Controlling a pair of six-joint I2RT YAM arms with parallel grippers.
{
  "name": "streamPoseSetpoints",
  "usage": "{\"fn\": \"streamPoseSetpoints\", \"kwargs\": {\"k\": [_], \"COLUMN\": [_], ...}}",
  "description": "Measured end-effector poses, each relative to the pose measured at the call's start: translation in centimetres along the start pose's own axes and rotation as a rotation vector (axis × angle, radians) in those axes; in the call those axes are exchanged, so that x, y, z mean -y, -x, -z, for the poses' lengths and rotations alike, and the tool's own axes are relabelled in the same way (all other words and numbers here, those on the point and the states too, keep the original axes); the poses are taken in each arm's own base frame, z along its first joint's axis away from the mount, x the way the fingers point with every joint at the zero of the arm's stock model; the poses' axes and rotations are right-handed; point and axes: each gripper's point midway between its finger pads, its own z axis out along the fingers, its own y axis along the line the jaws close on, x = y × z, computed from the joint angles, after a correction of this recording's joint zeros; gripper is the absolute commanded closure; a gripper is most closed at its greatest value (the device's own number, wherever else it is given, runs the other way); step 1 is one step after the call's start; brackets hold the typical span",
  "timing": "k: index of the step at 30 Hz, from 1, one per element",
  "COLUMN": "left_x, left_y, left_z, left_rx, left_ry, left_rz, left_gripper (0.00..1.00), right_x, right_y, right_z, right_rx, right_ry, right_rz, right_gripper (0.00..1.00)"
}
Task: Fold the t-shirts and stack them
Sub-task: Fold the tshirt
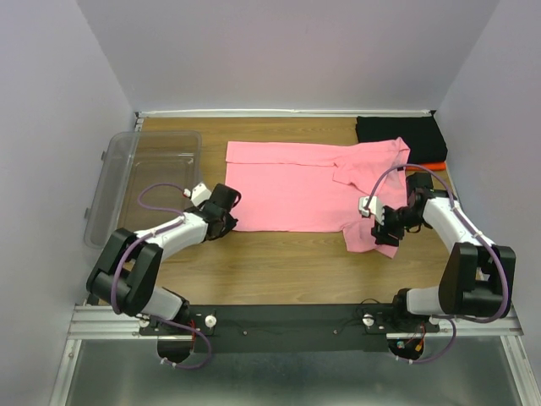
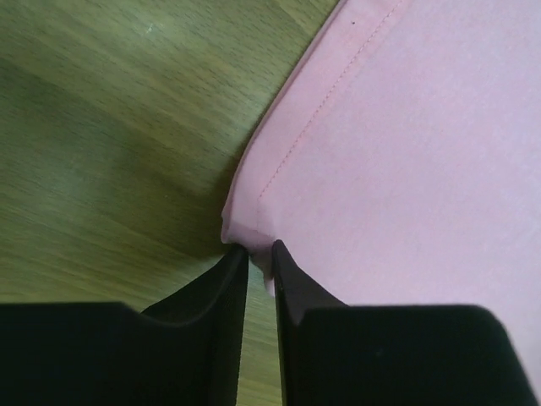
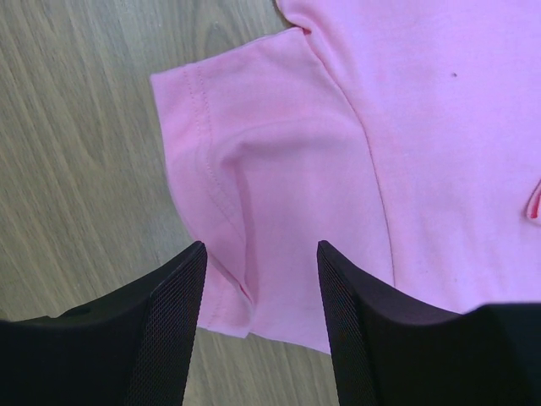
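Bright pink short-sleeved cotton t-shirt lies spread flat across the middle and right of the wooden bench, hem toward the left and collar toward the right. Its far shoulder and sleeve look doubled over onto the body, while the near sleeve sticks out toward the arms. At the far right corner sits a folded black cotton t-shirt, with a strip of an orange-red t-shirt showing just beside its near edge. Whether the black one rests on top of the orange-red one I cannot tell. A clear plastic tub stands on the left, apart from all the shirts. The left gripper is down at the near hem corner, and in the left wrist view its fingers are drawn almost together with that pink corner caught between the tips. The right gripper hovers low over the near sleeve with its fingers spread wide, one on each side of the sleeve cloth, gripping nothing. Judging by this, two shirts appear already folded and put aside, and the pink one is at most barely begun. It has yet to be folded down to their size and placed on the pile.
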Motion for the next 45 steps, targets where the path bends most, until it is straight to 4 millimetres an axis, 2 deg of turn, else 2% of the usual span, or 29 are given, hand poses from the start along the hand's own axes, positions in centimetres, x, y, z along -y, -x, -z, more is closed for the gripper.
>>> {"fn": "streamPoseSetpoints", "kwargs": {"k": [4, 8, 14, 20, 23, 26, 31, 33, 37, 45], "left_x": [-0.3, 0.6, 2.6, 2.2, 2.0, 2.2, 2.8, 2.9, 2.6, 2.7], "left_y": [-0.2, 0.4, 2.3, 1.5, 1.1, 1.1, 1.3, 1.2, 0.9, 0.9], "left_z": [0.4, 2.0, 4.8, 4.7, 4.6, 4.8, 5.2, 5.2, 5.1, 5.2], "left_rx": [-0.004, 0.016, 0.075, 0.059, 0.044, 0.046, 0.052, 0.049, 0.045, 0.047], "left_ry": [0.012, -0.041, -0.165, -0.195, -0.201, -0.218, -0.255, -0.261, -0.261, -0.271], "left_rz": [-0.021, -0.048, -0.084, -0.122, -0.135, -0.143, -0.150, -0.153, -0.154, -0.154], "left_gripper": [0.95, 1.00, 1.00, 1.00, 1.00, 1.00, 1.00, 1.00, 1.00, 1.00], "right_x": [0.2, 0.6, 1.2, 1.1, 0.1, -1.8, -4.0, -4.6, -3.5, -1.0], "right_y": [0.2, 0.5, 0.0, -1.1, -1.2, -0.5, 2.6, 3.6, 3.4, 0.5], "right_z": [0.1, 0.5, 1.3, 1.6, 1.6, 1.4, -0.5, -1.5, -1.7, -0.4], "right_rx": [0.005, 0.006, -0.041, -0.101, -0.106, -0.069, -0.002, 0.007, -0.021, -0.204], "right_ry": [-0.009, -0.026, -0.057, -0.060, -0.013, 0.076, 0.179, 0.198, 0.152, 0.028], "right_rz": [-0.009, -0.028, -0.039, -0.040, -0.011, 0.046, 0.173, 0.204, 0.178, 0.124], "right_gripper": [0.38, 0.37, 0.35, 0.32, 0.31, 0.31, 0.32, 0.37, 0.38, 0.37]}}
